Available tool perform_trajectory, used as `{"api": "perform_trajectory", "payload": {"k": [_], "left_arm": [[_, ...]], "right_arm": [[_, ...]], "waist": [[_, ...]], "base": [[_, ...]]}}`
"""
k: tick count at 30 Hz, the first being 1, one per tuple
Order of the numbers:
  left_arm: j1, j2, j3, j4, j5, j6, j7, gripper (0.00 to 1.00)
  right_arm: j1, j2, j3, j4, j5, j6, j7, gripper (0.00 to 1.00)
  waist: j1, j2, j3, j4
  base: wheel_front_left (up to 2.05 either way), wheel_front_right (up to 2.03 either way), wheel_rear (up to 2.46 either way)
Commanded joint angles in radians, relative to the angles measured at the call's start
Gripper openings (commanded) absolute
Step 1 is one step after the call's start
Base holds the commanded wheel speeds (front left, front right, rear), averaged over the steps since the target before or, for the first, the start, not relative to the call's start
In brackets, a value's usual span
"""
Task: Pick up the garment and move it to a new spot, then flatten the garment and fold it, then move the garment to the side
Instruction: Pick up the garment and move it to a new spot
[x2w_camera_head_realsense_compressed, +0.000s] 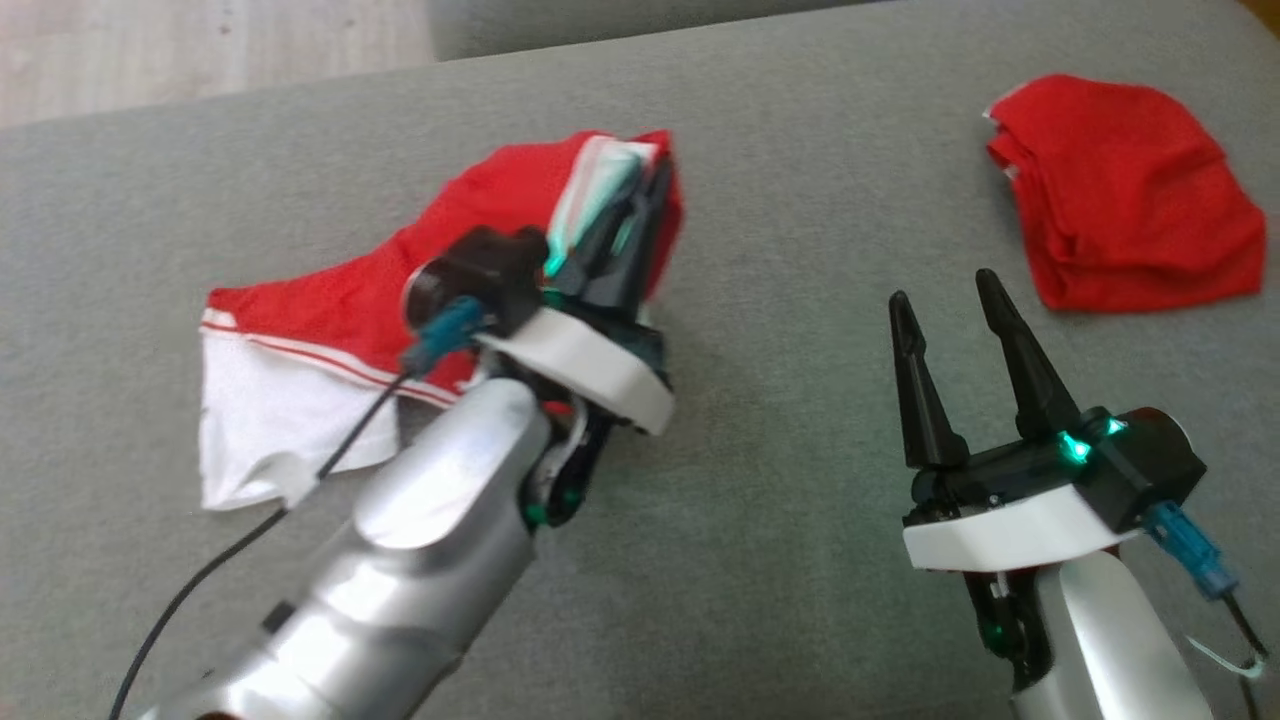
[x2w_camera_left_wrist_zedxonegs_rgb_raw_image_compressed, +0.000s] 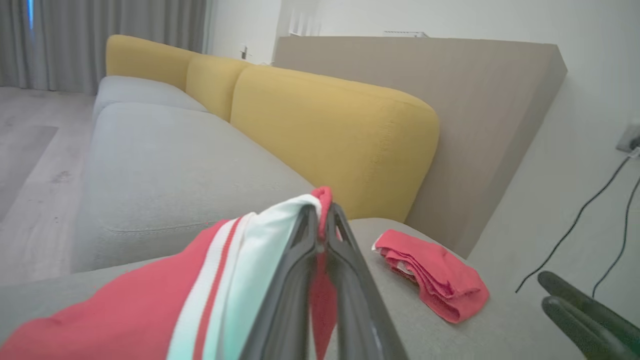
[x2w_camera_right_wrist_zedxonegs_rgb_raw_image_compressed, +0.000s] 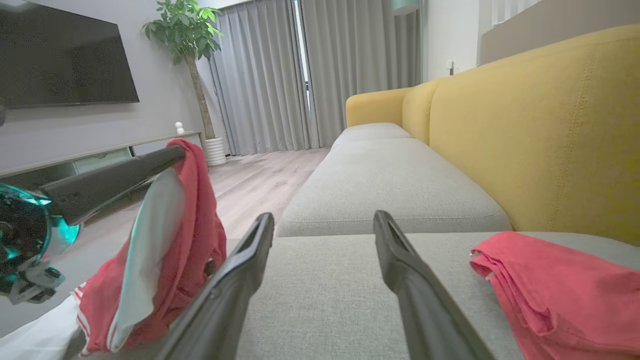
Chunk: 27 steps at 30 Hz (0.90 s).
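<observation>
The silver left forearm (x2w_camera_head_realsense_compressed: 430, 560) rises from the lower left of the head view to the left gripper (x2w_camera_head_realsense_compressed: 652, 175) at upper centre. Its dark fingers are pressed together on a fold of the red-and-white garment (x2w_camera_head_realsense_compressed: 340, 300). The pinched edge is lifted off the grey sofa seat (x2w_camera_head_realsense_compressed: 780, 150). The rest of the garment trails down toward the left of the frame, its white part lying on the cushion at left centre. In the left wrist view, red cloth shows between the closed fingers. At the lower right, the right gripper (x2w_camera_head_realsense_compressed: 943, 290) has its fingers spread wide, with nothing between them. A folded red cloth (x2w_camera_head_realsense_compressed: 1130, 190) lies in the upper right corner, well apart from the garment. A yellow backrest (x2w_camera_left_wrist_zedxonegs_rgb_raw_image_compressed: 330, 120) stands behind the seat.
</observation>
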Motion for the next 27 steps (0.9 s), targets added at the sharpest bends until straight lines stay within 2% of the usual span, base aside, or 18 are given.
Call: {"api": "perform_trajectory", "payload": {"k": [1,2,8,11,15,18,22,27], "left_arm": [[-0.058,0.0,0.023,-0.024,0.007,-0.006,-0.014,0.4],[-0.061,-0.007,0.012,-0.015,0.008,-0.01,-0.016,1.0],[-0.058,-0.015,0.001,0.028,0.006,-0.018,-0.04,1.0],[-0.04,0.022,0.035,0.032,0.021,-0.013,-0.057,1.0],[0.023,0.099,0.116,-0.02,0.061,-0.012,-0.064,1.0],[0.112,0.164,0.185,-0.099,0.138,-0.005,-0.065,1.0],[0.267,0.211,0.277,-0.201,0.208,0.011,-0.065,1.0],[0.456,0.221,0.362,-0.281,0.288,0.018,-0.065,1.0]], "right_arm": [[-0.027,-0.002,0.024,-0.036,0.006,-0.001,-0.011,1.0],[-0.028,-0.002,0.023,-0.037,0.007,-0.001,-0.011,1.0],[-0.021,-0.002,-0.004,-0.043,0.006,-0.001,-0.011,1.0],[-0.014,-0.002,-0.01,-0.042,0.0,-0.001,-0.011,1.0],[0.002,-0.002,-0.012,-0.039,-0.015,-0.001,-0.011,1.0],[0.02,-0.002,-0.019,-0.031,-0.029,-0.001,-0.011,1.0],[0.045,-0.002,-0.027,-0.02,-0.043,-0.001,-0.011,1.0],[0.069,-0.002,-0.027,-0.008,-0.051,-0.001,-0.011,1.0]], "waist": [[-0.0001,0.0,0.005,-0.011],[-0.0001,0.0,0.007,-0.014],[-0.0001,0.0,0.006,0.006],[-0.0001,0.0,-0.008,0.037],[-0.0001,0.0,-0.036,0.09],[-0.0001,0.0,-0.064,0.133],[-0.0001,0.0,-0.091,0.181],[-0.0001,0.0,-0.113,0.205]], "base": [[0.0,0.0,0.0],[0.0,0.0,0.0],[0.0,0.0,0.0],[0.0,0.0,0.0],[0.0,0.0,0.0],[0.0,0.0,0.0],[0.0,0.0,0.0],[0.0,0.0,0.0]]}}
